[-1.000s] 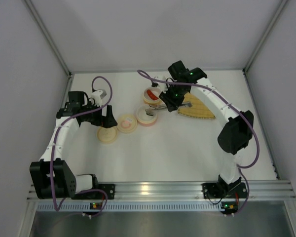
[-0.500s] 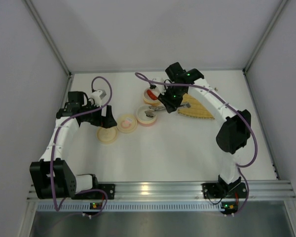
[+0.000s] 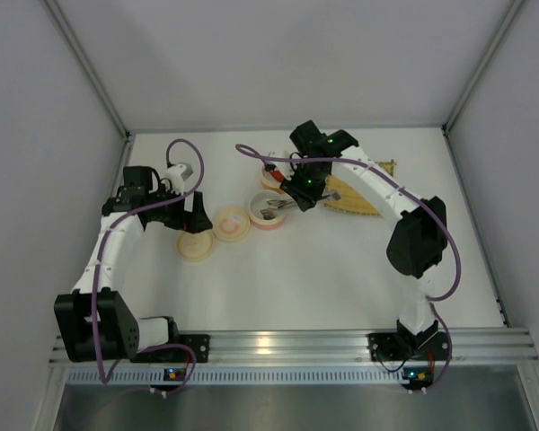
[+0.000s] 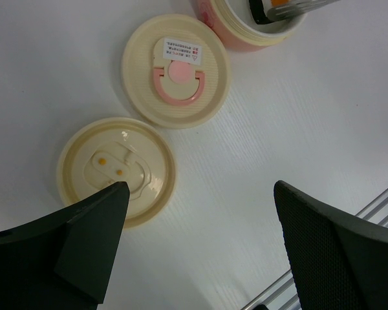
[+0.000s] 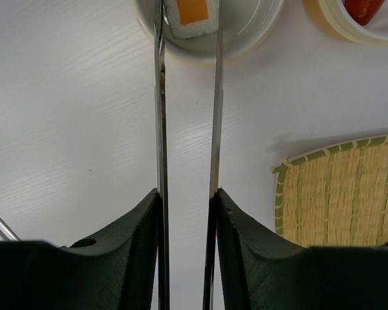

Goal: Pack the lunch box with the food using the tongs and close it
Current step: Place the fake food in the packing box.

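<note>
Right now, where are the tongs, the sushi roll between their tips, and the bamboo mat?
tongs (image 5: 160, 129): right wrist view, on one metal arm, midway along.
sushi roll (image 5: 193, 11): right wrist view, on its orange centre.
bamboo mat (image 5: 343, 194): right wrist view, on the woven slats.

You have bright, even overhead light, faint soft shadows, glare on the rail (image 3: 269, 339) (wrist foregrounds slightly blurred).

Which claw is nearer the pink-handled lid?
Left. The left claw hovers beside the pink-handled lid; right claw sits beyond the pink bowl, gripping the tongs.
</note>
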Robot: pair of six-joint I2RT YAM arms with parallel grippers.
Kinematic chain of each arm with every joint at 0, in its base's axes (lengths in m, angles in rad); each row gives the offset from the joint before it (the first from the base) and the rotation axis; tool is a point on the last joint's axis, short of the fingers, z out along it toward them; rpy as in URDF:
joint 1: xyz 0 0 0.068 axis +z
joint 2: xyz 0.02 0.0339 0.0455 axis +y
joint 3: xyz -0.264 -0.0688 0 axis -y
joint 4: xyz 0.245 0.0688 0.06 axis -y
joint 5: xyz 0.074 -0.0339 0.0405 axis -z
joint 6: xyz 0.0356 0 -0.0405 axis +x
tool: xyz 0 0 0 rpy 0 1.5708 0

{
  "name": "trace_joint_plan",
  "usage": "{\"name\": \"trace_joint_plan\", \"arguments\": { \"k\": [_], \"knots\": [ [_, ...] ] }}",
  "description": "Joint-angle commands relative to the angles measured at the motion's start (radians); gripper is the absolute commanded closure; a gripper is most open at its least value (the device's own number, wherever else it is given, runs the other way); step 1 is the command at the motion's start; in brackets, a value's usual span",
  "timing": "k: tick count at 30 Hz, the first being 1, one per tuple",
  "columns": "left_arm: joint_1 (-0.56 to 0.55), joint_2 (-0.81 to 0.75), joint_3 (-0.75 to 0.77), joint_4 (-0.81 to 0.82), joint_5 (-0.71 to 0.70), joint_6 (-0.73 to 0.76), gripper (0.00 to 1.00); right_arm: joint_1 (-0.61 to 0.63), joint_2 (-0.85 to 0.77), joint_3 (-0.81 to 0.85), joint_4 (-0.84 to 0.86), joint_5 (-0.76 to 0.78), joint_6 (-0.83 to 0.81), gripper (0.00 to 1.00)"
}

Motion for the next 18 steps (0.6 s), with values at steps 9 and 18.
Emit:
{"name": "trace_joint_plan", "arguments": {
  "k": [9,18],
  "knots": [
    [0.008,-0.008,-0.009,0.024,0.028,0.018,0.01,0.016,-0.01,0.045,0.011,0.046,-0.023,0.7],
    [0.009,-0.008,-0.01,0.024,0.032,0.018,0.02,0.018,-0.017,0.046,0.002,0.06,-0.026,0.57]
  ]
}}
